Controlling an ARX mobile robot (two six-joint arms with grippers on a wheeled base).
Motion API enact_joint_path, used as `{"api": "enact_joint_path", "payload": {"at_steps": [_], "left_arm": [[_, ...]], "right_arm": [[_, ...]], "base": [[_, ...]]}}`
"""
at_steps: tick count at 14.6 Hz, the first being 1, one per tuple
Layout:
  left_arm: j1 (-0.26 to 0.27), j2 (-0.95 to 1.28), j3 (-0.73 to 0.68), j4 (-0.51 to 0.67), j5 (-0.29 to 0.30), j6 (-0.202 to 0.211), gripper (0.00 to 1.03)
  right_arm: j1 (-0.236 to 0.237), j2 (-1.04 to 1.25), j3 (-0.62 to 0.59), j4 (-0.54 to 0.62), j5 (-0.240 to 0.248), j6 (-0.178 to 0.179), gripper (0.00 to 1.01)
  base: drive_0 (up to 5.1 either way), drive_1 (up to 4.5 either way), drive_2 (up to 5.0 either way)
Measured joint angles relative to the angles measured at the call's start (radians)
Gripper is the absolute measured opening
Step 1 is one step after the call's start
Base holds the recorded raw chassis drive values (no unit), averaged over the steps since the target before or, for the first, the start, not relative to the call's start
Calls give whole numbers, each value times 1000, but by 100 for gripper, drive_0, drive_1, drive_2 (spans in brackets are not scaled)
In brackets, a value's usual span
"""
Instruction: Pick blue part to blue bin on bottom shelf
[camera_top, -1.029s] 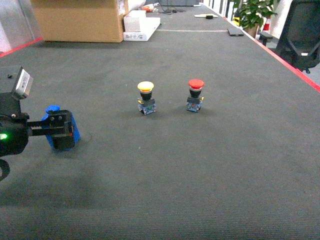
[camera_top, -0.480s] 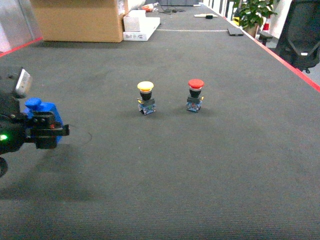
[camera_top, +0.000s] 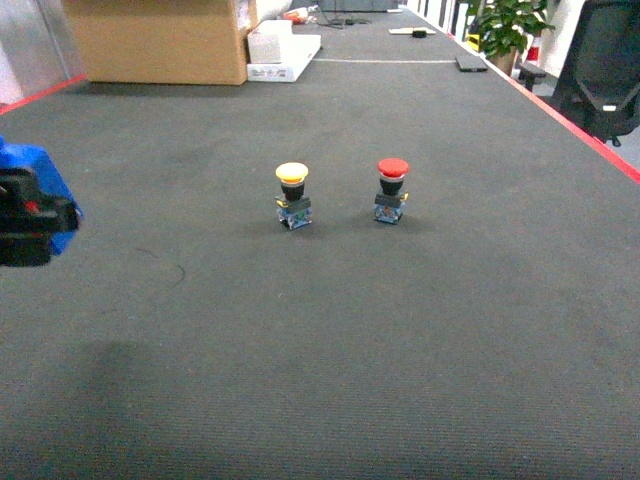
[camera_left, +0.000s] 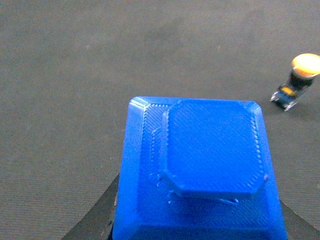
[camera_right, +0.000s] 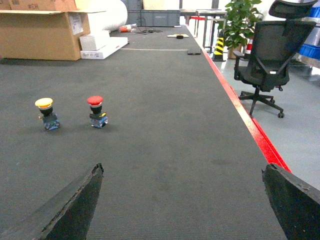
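Left gripper (camera_top: 25, 215) clamps the blue part (camera_left: 200, 165) between its jaws, above the dark mat's (camera_top: 350, 320) left edge.

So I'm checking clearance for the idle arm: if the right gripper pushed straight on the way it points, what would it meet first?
The way looks free nearby. The right gripper is open over bare dark mat. The red button and yellow button stand well left of its line, though depth is unclear.
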Motion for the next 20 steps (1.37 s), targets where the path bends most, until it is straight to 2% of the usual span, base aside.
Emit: {"api": "enact_joint_path", "payload": {"at_steps": [1, 2, 4, 5, 6, 7, 9, 10, 12, 15, 18, 20], "left_arm": [[-11, -49, -17, -14, -10, 0, 44], [-41, -192, -63, -58, -38, 0, 44], [-119, -509, -161, -205, -137, -6, 44], [-165, -665, -202, -305, -213, -18, 44], [-249, -857, -233, -441, -312, -43, 44], [-319, -978, -249, -533, -380, -70, 44], [-499, -1207, -301, -748, -573, -150, 44], [-527, -1250, -326, -777, -620, -175, 44], [-517, -1239, -330, -779, -646, -202, 44], [-518, -1240, -330, -775, -645, -214, 44], [-518, -1236, -330, -778, -644, -217, 44], [-518, -1243, -330, -776, -644, -217, 44]], "right_arm": [[0, 0, 0, 0, 0, 0, 98], [0, 0, 0, 0, 0, 0, 98], [0, 0, 0, 0, 0, 0, 98], [0, 0, 0, 0, 0, 0, 98], [0, 0, 0, 0, 0, 0, 98], [0, 0, 0, 0, 0, 0, 98], [0, 0, 0, 0, 0, 0, 98], [0, 0, 0, 0, 0, 0, 98], [0, 0, 0, 0, 0, 0, 98], [0, 0, 0, 0, 0, 0, 98], [0, 0, 0, 3, 0, 0, 98], [0, 0, 0, 6, 0, 0, 98]], "base": [[0, 0, 0], [0, 0, 0], [0, 0, 0], [0, 0, 0], [0, 0, 0], [0, 0, 0], [0, 0, 0], [0, 0, 0], [0, 0, 0], [0, 0, 0], [11, -408, 430], [0, 0, 0]]}}
